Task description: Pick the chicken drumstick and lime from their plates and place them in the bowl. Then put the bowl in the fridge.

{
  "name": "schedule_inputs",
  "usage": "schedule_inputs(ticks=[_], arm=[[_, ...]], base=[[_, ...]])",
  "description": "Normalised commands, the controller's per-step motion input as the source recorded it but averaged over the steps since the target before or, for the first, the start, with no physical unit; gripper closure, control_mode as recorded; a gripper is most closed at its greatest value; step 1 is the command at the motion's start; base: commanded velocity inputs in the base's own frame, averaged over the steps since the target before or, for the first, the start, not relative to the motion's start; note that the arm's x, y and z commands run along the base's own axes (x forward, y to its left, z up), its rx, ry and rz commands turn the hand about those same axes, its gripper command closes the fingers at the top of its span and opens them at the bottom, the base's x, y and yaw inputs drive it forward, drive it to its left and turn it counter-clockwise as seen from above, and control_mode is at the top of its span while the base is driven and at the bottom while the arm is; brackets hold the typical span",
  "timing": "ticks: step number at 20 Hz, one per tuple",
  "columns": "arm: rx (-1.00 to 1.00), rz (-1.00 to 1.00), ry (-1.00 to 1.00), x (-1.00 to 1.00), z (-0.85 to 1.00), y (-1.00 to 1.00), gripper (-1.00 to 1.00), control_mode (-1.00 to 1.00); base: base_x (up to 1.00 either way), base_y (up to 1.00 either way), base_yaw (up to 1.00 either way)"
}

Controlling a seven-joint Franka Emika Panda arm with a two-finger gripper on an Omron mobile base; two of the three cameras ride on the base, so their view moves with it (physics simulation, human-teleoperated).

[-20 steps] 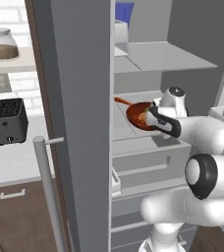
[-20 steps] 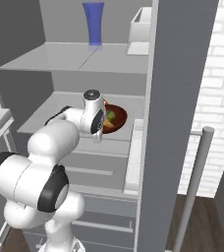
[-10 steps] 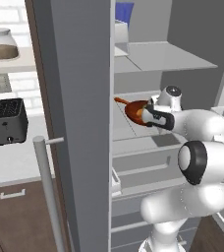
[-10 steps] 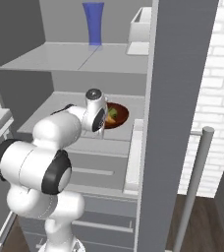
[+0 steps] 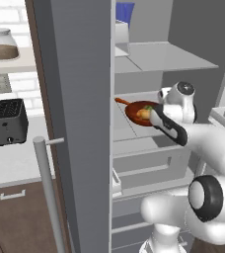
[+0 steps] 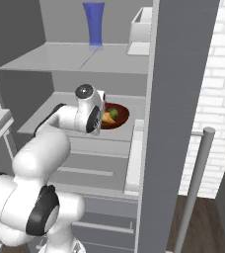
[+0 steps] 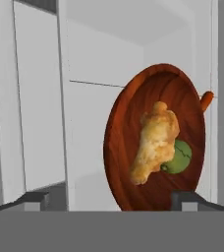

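1. The end effector (image 7: 109,199) had just let go of the bowl (image 7: 155,138). In the hand view its two dark fingertips (image 7: 33,199) stood wide apart at the bottom of the picture, with nothing between them. A moment before, the arm had reached further in over the bowl; now the hand sat drawn back a little toward the robot.

2. The bowl (image 5: 140,112) rested on the middle shelf (image 6: 70,111) inside the fridge (image 5: 80,99), under the shelf that carried a blue vase (image 6: 93,23). In the right base view the bowl (image 6: 118,117) lay just beyond the robot's wrist, near the fridge's inner side wall.

3. The chicken drumstick (image 7: 154,140) lay in the middle of the bowl, golden and lumpy. The lime (image 7: 180,156) sat touching it, partly hidden behind its lower end.

4. A small orange thing (image 7: 207,100) poked out past the bowl's far rim; what it was could not be told.

5. Judged from this, both foods were in the bowl and the bowl was in the fridge, so the placing looked done. The fridge door (image 5: 45,197) stood open, and the arm would need to back out clear of the shelf without nudging the bowl.
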Motion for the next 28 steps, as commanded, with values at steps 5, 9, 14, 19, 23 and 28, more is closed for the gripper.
schedule_inputs(ticks=[5,9,14,19,23,28], arm=[[0.12,-0.34,0.02,-0.89,0.79,0.45,-1.00,-1.00],[0.30,-0.45,0.01,-0.91,0.90,0.38,-1.00,-1.00],[0.44,-0.52,0.03,-1.00,0.68,0.06,-1.00,-1.00],[0.42,-0.60,-0.01,-1.00,0.23,-0.03,-1.00,-1.00],[0.31,-0.67,-0.07,-1.00,0.01,0.13,-1.00,-1.00],[0.14,-0.52,-0.13,-0.89,0.04,0.07,-1.00,-1.00]], base=[[0.00,0.00,0.00],[0.00,0.00,0.00],[0.00,0.00,0.00],[0.00,0.00,0.00],[0.00,0.00,0.00],[0.00,0.00,0.00]])
